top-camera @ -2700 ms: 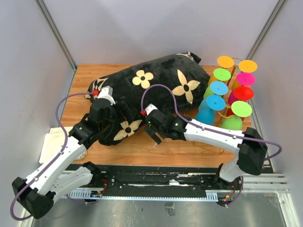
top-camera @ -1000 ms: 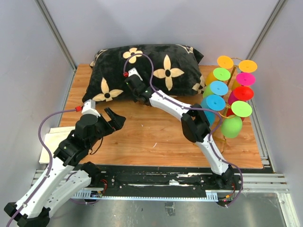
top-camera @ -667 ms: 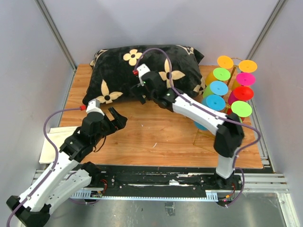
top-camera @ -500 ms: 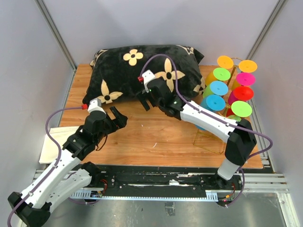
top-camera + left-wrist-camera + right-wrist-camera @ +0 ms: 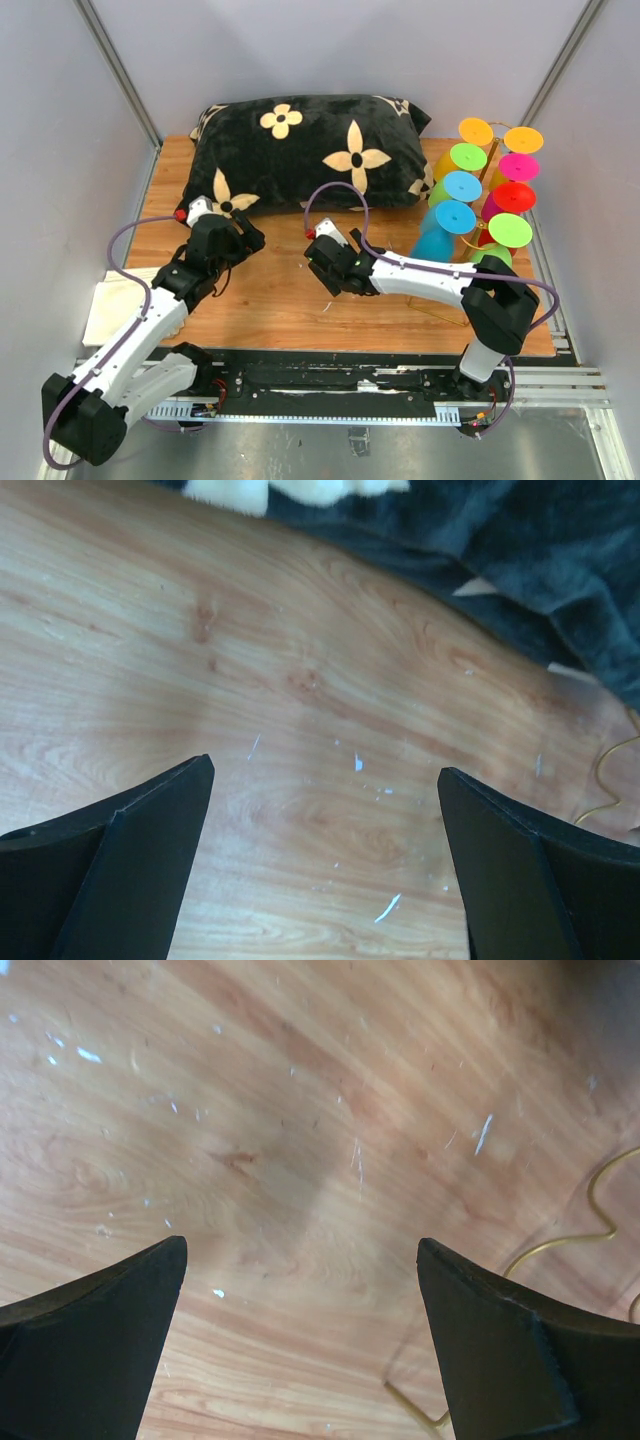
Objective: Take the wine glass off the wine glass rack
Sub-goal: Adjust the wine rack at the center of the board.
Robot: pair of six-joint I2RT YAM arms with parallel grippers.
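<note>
From above, you see the wine glass rack [image 5: 494,160] at the counter's [image 5: 290,310] right edge, with bright wine glasses [image 5: 461,187] hanging on it in two columns. A black pillow [image 5: 310,150] lies along the far edge. Your left claw [image 5: 245,236] is released near the pillow's left end. Your right claw [image 5: 330,275] is released over the counter's middle.

In your left wrist view, the fingers [image 5: 150,830] stand wide apart over bare wood.

Your right wrist view shows the same, with the rack's gold wire at the right.
</note>
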